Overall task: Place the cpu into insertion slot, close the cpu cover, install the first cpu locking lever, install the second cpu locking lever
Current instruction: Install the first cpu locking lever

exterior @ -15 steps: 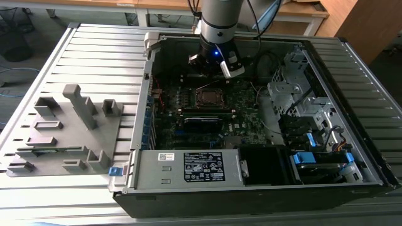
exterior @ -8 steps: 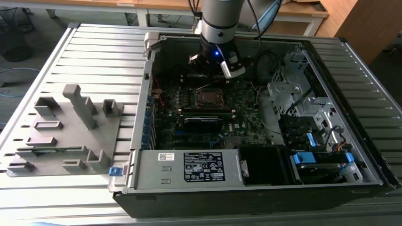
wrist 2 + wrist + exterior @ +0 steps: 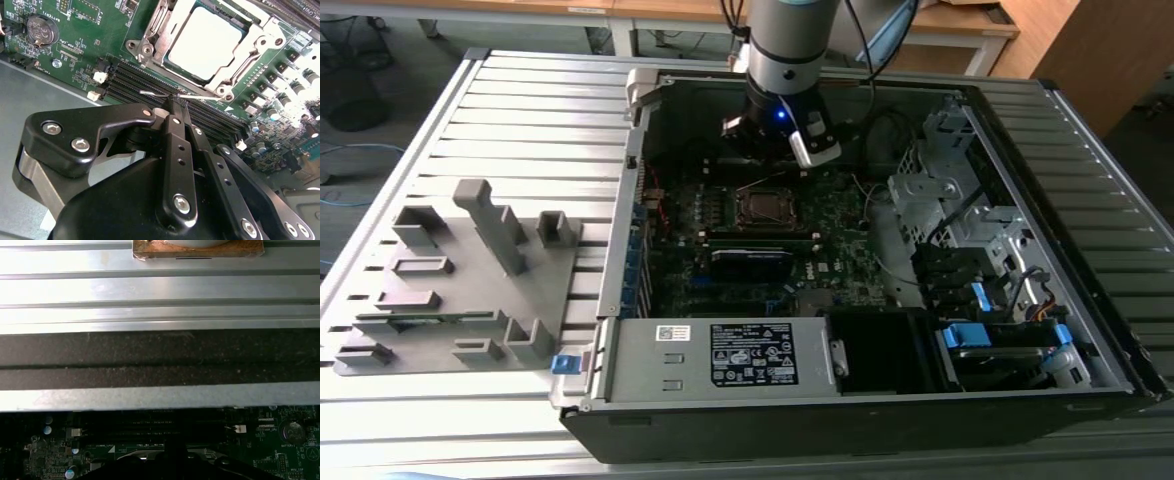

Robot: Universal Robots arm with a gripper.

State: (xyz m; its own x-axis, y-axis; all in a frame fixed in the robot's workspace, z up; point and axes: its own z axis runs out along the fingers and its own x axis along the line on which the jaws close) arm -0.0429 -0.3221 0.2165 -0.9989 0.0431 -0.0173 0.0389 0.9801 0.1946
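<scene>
one thin wire locking lever (image 3: 152, 93) lies right at the tips of my jaws, which are pressed together; i cannot tell whether they pinch it or only touch it. just past it the cpu (image 3: 205, 42) lies flat in the window of the cpu cover (image 3: 152, 27), which is down around it on the green motherboard (image 3: 75, 55), beside the long black memory slots (image 3: 130, 80). a coin battery (image 3: 39, 30) sits well apart from the cpu. in the exterior view the cpu is at 6 o'clock from my arm (image 3: 781, 60), inside the open computer case (image 3: 854, 420). the power supply (image 3: 720, 355) is at 6 o'clock from the cpu. a grey fixture tray (image 3: 454, 280) lies on the slatted worktop (image 3: 520, 100) at 9 o'clock from the case.
</scene>
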